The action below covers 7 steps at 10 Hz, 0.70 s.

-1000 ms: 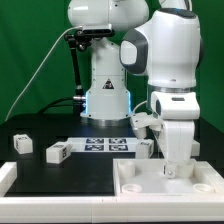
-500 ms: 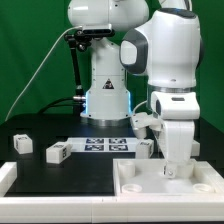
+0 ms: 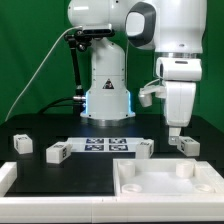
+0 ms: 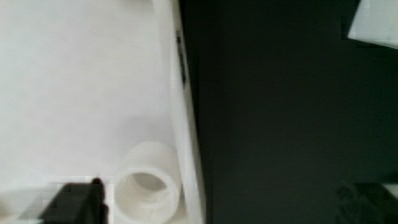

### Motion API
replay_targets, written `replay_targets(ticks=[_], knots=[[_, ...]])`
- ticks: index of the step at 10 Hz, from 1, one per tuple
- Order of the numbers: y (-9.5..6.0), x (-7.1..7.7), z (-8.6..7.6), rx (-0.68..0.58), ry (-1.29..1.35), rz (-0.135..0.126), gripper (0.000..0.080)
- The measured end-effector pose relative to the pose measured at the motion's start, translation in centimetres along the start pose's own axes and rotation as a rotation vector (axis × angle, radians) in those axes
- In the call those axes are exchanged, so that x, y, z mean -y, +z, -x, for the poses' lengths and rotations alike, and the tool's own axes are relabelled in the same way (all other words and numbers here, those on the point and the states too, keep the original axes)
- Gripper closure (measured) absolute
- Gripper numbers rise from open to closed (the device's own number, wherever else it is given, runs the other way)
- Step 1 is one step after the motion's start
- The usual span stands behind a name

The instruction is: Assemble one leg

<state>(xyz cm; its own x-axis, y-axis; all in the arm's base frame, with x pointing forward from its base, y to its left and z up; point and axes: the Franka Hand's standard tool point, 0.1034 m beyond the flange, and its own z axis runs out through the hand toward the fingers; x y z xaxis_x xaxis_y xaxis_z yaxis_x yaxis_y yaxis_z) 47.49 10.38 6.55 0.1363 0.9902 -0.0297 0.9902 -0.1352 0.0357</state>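
Observation:
My gripper (image 3: 174, 128) hangs in the air above the right end of the large white tabletop (image 3: 150, 186), open and holding nothing. In the wrist view its dark fingers (image 4: 71, 202) stand wide apart over the tabletop's edge (image 4: 107, 90) and one round socket (image 4: 146, 186). Several small white legs with tags lie on the black table. One leg (image 3: 187, 144) is just below and behind the gripper, one (image 3: 143, 148) is beside the marker board, and two more are at the exterior view's left (image 3: 58, 152) (image 3: 22, 143).
The marker board (image 3: 107, 145) lies flat mid-table in front of the robot base (image 3: 105, 100). The tabletop's raised sockets (image 3: 183, 170) (image 3: 126, 170) stand near its four corners. A white bracket (image 3: 6, 176) sits at the left front edge.
The gripper has risen from the tabletop's right socket area, up and slightly to the exterior view's right. The leg behind it has come into view.

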Motion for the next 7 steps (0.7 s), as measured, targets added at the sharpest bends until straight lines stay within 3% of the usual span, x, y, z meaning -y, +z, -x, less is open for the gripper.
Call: replay_targets(ticks=[2,4,7], knots=[[0.3,0.0,0.0,0.000,0.013,-0.006,0.0150],[0.3,0.2,-0.1,-0.006,0.203,-0.009,0.0150],[0.5,2.4,-1.3,-0.022,0.643,-0.021,0.0150]])
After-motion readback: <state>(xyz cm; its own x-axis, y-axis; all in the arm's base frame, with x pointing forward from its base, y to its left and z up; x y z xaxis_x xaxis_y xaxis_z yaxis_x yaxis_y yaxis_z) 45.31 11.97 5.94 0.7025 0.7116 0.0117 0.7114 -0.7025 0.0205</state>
